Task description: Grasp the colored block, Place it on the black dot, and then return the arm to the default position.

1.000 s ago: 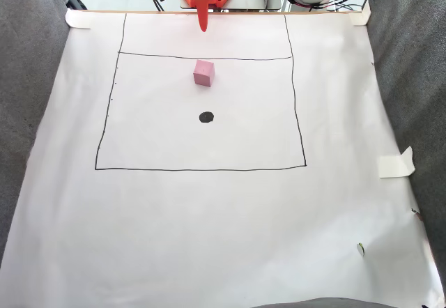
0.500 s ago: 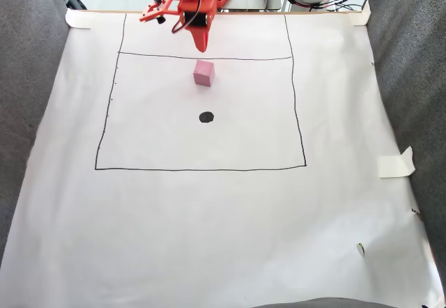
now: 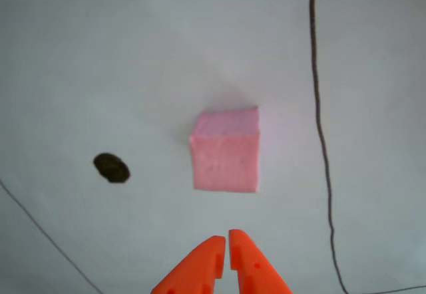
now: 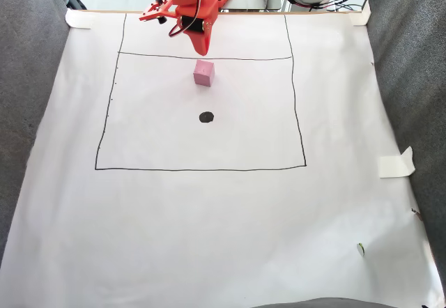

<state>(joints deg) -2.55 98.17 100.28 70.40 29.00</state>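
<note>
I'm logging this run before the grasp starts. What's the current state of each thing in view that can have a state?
end effector: shut, empty, tips short of the block.
pink block: resting on the paper, not gripped, apart from the dot.
black dot: uncovered, nothing on it.
paper sheet: flat, taped at the corners.
tape piece: stuck at the paper's right edge in the fixed view, partly lifted.
</note>
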